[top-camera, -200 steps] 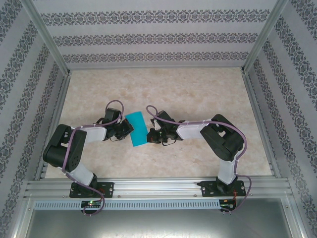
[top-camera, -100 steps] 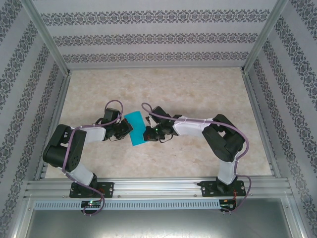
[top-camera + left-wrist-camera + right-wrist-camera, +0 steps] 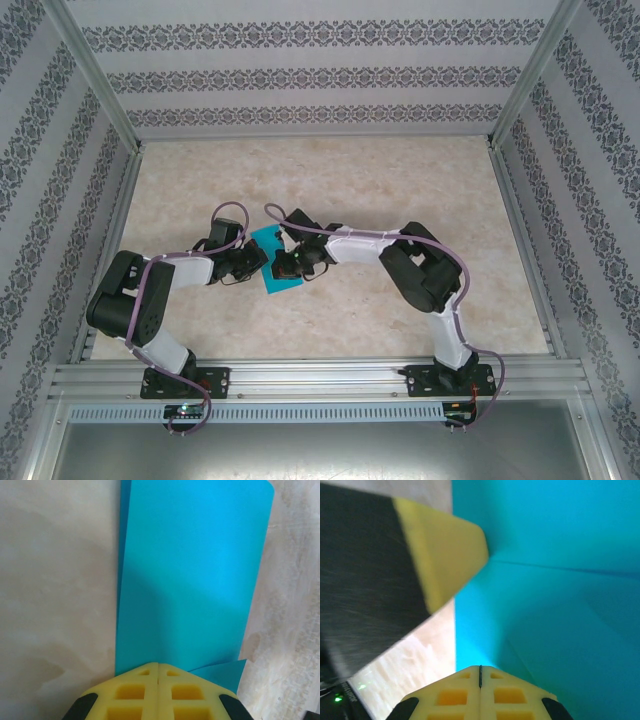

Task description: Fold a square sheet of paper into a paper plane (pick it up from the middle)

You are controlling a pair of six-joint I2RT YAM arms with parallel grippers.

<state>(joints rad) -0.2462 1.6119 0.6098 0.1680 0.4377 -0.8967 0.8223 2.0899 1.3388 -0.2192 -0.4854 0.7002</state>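
From above, both wrists sit over the paper (image 3: pixel 268 242), which lies on the table between the two arms. Approx. half of it is covered, so we can't trace its full outline.

L claw (image 3: pixel 158 667): yellow pads shut, seam tight, tip at the paper's near edge. Whether that edge is pinched or just pressed down, we can't tell. R claw (image 3: pixel 480 670): also shut, tip over the paper, same doubt re any hold.

In the R wrist view the L claw's finger (image 3: pixel 447 550) and black body crowd the left side, blurred, w/ the finger's tip at the paper's edge.

Around: beige mottled table (image 3: pixel 400 180), patterned walls (image 3: pixel 300 75), alu rail (image 3: pixel 320 378) at the near edge, purple cable (image 3: pixel 232 208) looping over the L arm.

The paper is matte teal and folded. A 2nd layer peeks out along one long side, a small corner sticks out beside the L claw, and a straight crease crosses the R wrist view. The pads have square pockets.
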